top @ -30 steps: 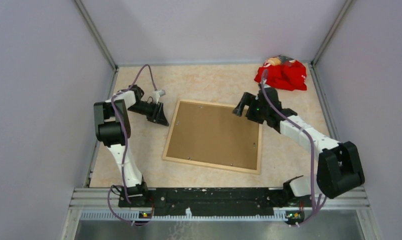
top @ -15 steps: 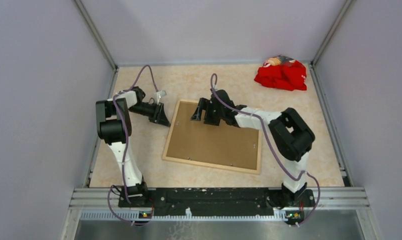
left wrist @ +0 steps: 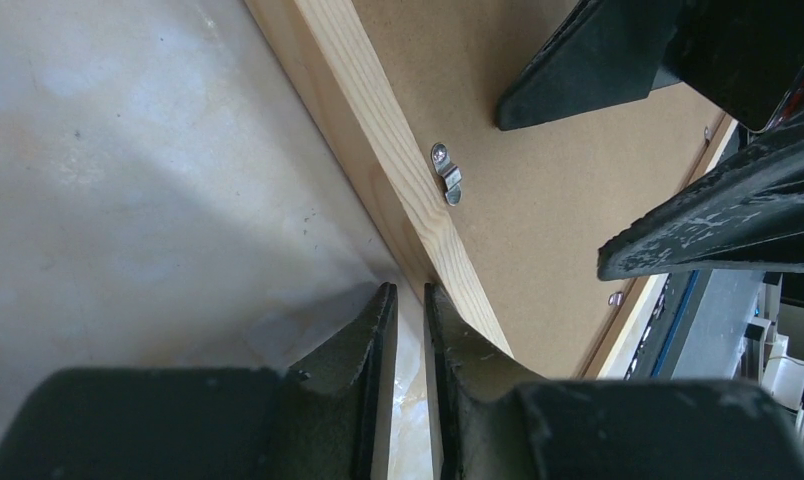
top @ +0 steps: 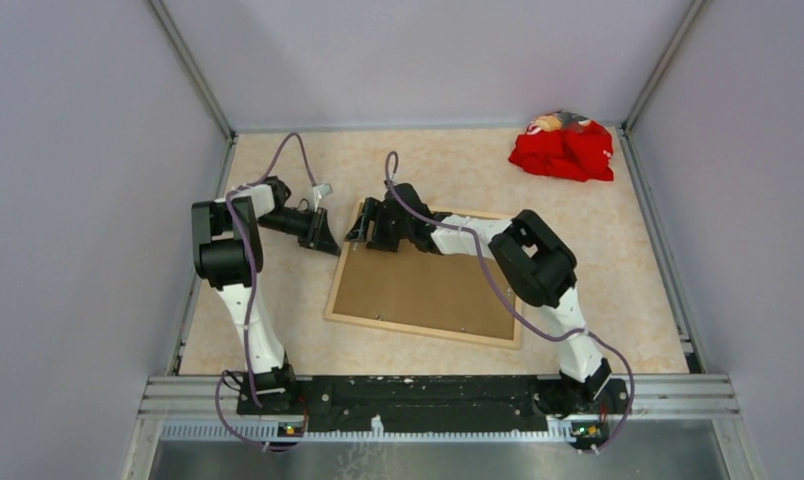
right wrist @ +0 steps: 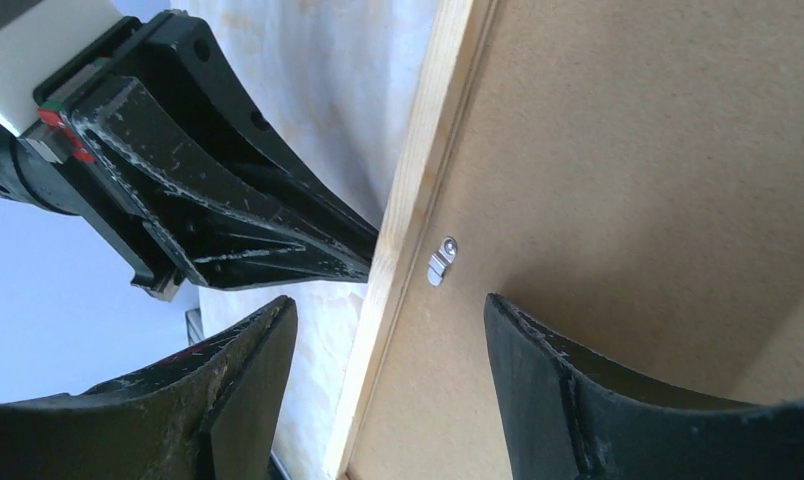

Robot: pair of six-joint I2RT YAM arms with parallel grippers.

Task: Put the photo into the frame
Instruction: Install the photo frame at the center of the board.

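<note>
While resting near-clenched, empty left gripper [left wrist: 410, 292] just outside left rail of thin light-wood rectangular frame [left wrist: 378, 110], see small silver metal clip [right wrist: 441, 262] directly under parted, empty right gripper [right wrist: 388, 300].

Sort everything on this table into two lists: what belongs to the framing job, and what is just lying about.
Belongs to the job:
- frame, lying face down
- brown backing board, set into it
- metal clip at the board's edge
- photo: not in view

Just lying about:
- red cloth bundle in the far right corner
</note>
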